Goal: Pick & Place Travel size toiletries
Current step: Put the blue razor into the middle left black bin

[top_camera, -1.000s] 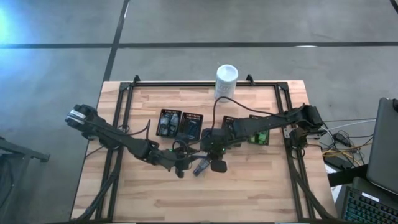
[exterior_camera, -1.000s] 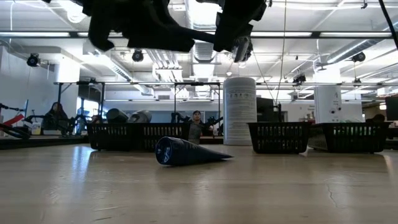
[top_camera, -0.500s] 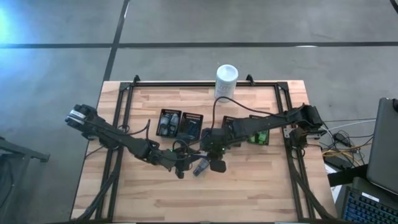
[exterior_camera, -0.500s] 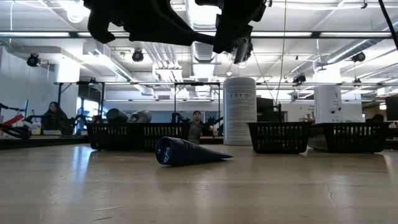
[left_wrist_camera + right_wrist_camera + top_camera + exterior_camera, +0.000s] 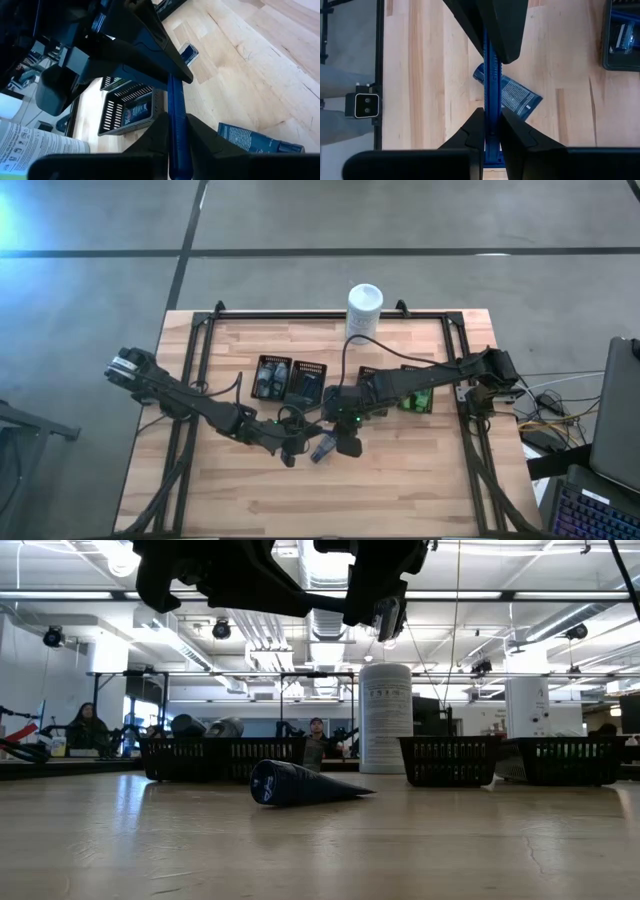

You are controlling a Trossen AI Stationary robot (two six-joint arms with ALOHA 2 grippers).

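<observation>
Both grippers, left (image 5: 176, 145) and right (image 5: 490, 131), have fingers pinched on one dark blue razor (image 5: 490, 90) mid-air above the counter (image 5: 420, 470); a blue sachet (image 5: 322, 449) lies unplaced below (trays (image 5: 290, 380) partly filled).

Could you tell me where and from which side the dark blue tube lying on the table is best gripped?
Probably from straight above, fingers across the thick round half of the dark blue tube: it lies on its side and tapers to a thin tail. The left gripper and right gripper above it are both shut on a blue razor.
</observation>
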